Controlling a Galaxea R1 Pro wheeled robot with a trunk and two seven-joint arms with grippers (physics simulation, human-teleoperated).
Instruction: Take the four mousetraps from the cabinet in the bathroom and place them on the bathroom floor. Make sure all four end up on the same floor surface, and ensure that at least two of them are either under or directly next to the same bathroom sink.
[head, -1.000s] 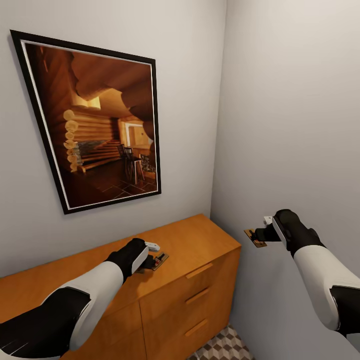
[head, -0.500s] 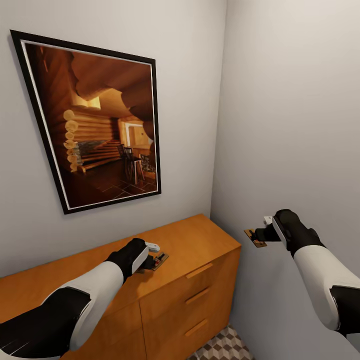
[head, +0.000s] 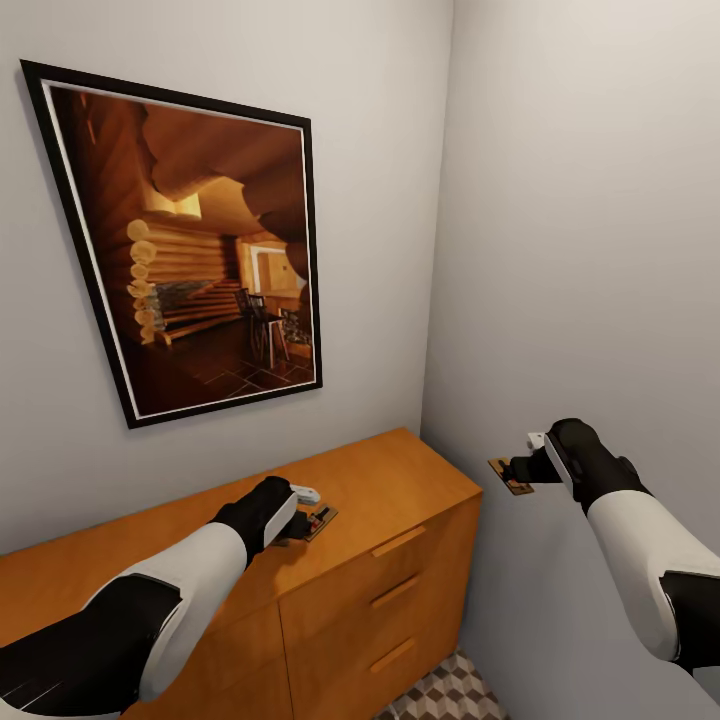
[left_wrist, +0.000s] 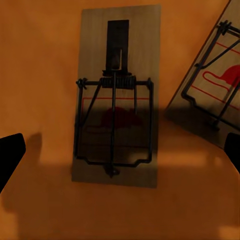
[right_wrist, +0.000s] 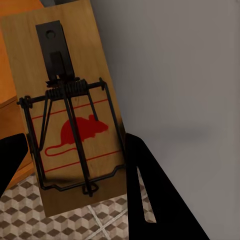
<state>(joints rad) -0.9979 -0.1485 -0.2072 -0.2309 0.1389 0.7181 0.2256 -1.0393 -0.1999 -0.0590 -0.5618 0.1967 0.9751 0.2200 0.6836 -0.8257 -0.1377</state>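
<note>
Right fingers (head: 517, 468) are gripping a small brown wooden mousetrap (head: 509, 476); left fingers (head: 302, 512) are hovering spread over another mousetrap (left_wrist: 117, 95) lying on the orange-brown wooden cabinet (head: 400, 480).

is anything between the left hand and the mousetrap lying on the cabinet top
Nothing visible. In the left wrist view the mousetrap lies flat on the cabinet top, straight ahead between the left hand's open fingers, with only bare wood between.

Left gripper (head: 300, 510) low over the cabinet (head: 400, 480) top near its front edge, jaws spread. Right gripper (head: 522, 468) raised beyond the cabinet's right end, clamped on a mousetrap (head: 510, 475), forearm angled inward.
</note>
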